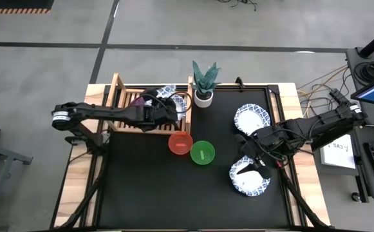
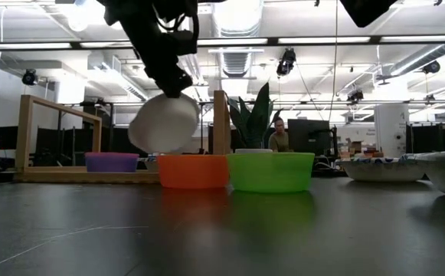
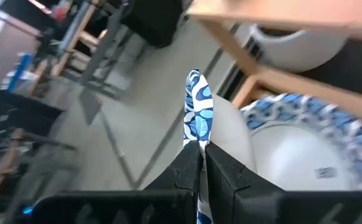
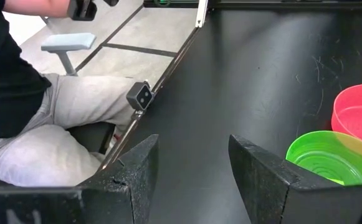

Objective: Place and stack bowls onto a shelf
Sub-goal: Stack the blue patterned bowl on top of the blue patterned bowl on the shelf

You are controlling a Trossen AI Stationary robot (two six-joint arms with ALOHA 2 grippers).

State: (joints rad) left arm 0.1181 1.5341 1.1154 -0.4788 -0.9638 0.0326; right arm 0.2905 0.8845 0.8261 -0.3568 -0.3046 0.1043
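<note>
Looking for writing, I can read none: the small label inside the patterned bowl (image 3: 305,149) on the shelf (image 1: 125,106) is too blurred. The left gripper (image 1: 174,106) has its jaws clamped on the blue-patterned rim of a white bowl (image 2: 163,123), holding it tilted above the shelf's end; the arm hides much of that bowl from overhead. A magenta bowl (image 2: 111,161) sits on the shelf. The right gripper (image 4: 193,168) hangs with jaws apart over the tabletop (image 1: 148,187), another patterned bowl (image 1: 251,177) beneath it, with red bowl (image 1: 180,142) and green bowl (image 1: 202,153) ahead.
</note>
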